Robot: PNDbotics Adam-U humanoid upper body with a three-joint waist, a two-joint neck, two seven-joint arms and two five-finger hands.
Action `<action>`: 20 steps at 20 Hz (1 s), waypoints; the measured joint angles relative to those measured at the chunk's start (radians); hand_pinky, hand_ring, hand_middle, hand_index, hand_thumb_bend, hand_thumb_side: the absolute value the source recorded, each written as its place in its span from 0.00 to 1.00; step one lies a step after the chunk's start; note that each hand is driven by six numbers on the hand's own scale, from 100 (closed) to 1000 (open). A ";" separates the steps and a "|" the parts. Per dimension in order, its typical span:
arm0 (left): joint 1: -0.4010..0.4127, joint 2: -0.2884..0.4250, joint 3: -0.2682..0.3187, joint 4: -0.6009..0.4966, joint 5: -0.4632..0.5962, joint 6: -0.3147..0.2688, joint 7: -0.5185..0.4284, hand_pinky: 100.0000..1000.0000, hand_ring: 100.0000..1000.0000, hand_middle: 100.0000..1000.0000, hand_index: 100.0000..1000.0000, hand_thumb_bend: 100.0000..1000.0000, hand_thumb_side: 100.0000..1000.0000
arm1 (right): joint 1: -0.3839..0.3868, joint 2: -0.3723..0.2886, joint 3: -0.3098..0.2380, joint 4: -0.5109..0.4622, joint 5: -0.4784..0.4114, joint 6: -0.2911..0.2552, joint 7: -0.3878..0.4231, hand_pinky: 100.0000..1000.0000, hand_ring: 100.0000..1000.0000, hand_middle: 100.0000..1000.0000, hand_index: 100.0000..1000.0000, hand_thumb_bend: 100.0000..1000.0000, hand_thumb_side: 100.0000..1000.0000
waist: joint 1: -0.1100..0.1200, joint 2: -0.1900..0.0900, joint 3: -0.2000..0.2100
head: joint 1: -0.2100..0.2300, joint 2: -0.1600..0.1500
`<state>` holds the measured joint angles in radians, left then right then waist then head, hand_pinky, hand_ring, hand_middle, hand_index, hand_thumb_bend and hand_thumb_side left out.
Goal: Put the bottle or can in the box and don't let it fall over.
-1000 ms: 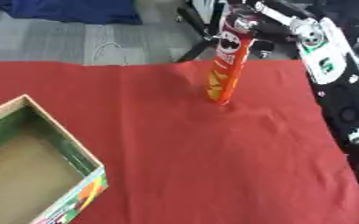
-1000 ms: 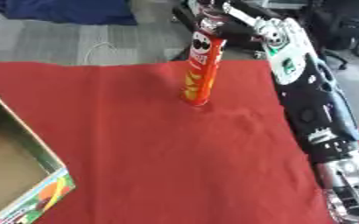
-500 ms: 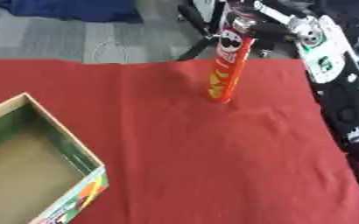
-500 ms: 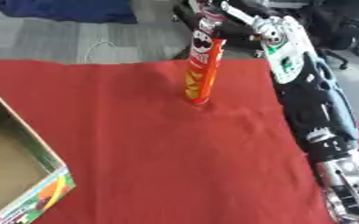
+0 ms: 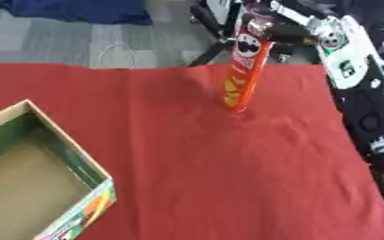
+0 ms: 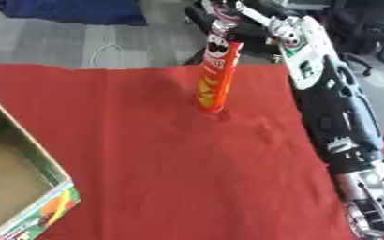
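Observation:
A tall red and orange crisp can (image 5: 246,70) stands a little tilted on the red cloth (image 5: 228,164), near its far edge. My right hand (image 5: 265,14) reaches in from the upper right and its fingers curl round the can's top. The long black and white right arm (image 6: 326,93) runs down the right side. An open cardboard box (image 5: 40,178) with green inner walls and a printed outside sits at the lower left, nothing showing inside it. The left hand does not show in either view.
Beyond the cloth's far edge lie grey floor, a white cable (image 5: 117,51) and a blue cloth (image 5: 72,9). Black chair legs (image 6: 203,14) stand behind the can.
The can stays at the same spot with my right hand at its top; it leans slightly more than a second ago.

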<state>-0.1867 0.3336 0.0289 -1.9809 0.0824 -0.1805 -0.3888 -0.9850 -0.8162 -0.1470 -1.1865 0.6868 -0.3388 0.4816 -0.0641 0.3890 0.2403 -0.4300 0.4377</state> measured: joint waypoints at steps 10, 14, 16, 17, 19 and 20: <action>-0.006 0.000 0.000 0.000 -0.002 0.000 0.000 0.34 0.86 0.62 0.65 0.00 0.67 | -0.004 0.000 0.000 -0.001 0.028 -0.013 0.029 0.86 0.81 0.87 1.00 0.00 1.00 | -0.001 0.003 0.001 | -0.003 0.000; -0.006 0.000 0.000 0.000 -0.004 -0.001 0.001 0.34 0.86 0.62 0.65 0.00 0.67 | -0.004 0.001 0.000 -0.001 0.039 -0.016 0.027 0.88 0.84 0.88 1.00 0.00 1.00 | -0.001 0.005 0.001 | -0.003 0.000; -0.006 0.000 0.000 0.000 -0.004 -0.002 0.002 0.34 0.86 0.62 0.65 0.00 0.67 | -0.004 0.002 0.000 0.000 0.043 -0.019 0.024 0.88 0.84 0.88 1.00 0.00 1.00 | -0.001 0.005 0.001 | -0.003 0.000; -0.006 0.000 0.000 0.000 -0.004 -0.002 0.002 0.34 0.86 0.62 0.65 0.00 0.67 | -0.004 0.002 0.000 0.000 0.045 -0.020 0.023 0.88 0.84 0.88 1.00 0.00 1.00 | -0.001 0.005 0.001 | -0.003 0.000; -0.006 0.000 0.000 0.000 -0.004 -0.002 0.002 0.34 0.86 0.62 0.65 0.00 0.67 | -0.004 0.003 0.000 0.000 0.048 -0.022 0.021 0.88 0.84 0.88 1.00 0.00 1.00 | -0.001 0.006 0.001 | -0.003 0.000; -0.006 0.000 0.000 0.000 -0.004 -0.002 0.002 0.34 0.86 0.62 0.65 0.00 0.67 | -0.004 0.003 0.000 0.000 0.048 -0.023 0.020 0.89 0.86 0.89 1.00 0.00 1.00 | -0.001 0.006 0.001 | -0.003 0.000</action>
<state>-0.1924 0.3335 0.0292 -1.9809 0.0785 -0.1823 -0.3870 -0.9888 -0.8134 -0.1472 -1.1860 0.7346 -0.3614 0.5020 -0.0655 0.3949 0.2413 -0.4334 0.4376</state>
